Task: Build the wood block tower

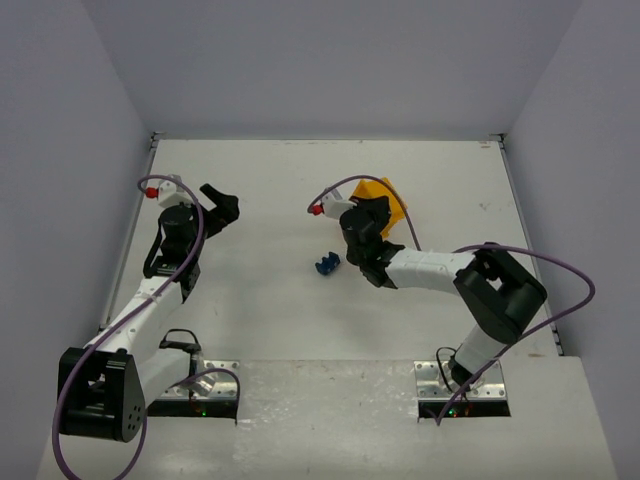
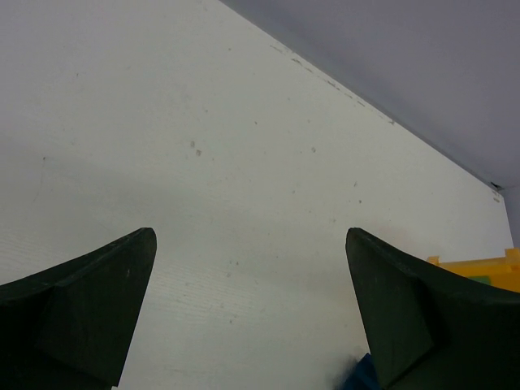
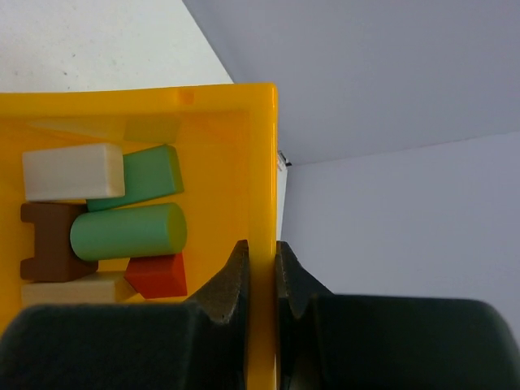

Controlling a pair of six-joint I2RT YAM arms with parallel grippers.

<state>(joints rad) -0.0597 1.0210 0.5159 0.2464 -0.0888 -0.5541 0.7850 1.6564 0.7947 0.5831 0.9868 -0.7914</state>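
Item: right claw (image 3: 262, 280), clamped shut on the side wall of the yellow bin (image 3: 262, 162). Contents: your blocks, just inside that wall, the green cylinder (image 3: 128, 231) pointing its long axis at it. Item: left claw (image 2: 250, 236), wide open, empty, above the desk (image 2: 203, 122); a blue block lies to its right, nearer the right claw

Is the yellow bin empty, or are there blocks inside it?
Not empty. The right wrist view shows the yellow bin holding several blocks: a green cylinder, a red piece, a white block.
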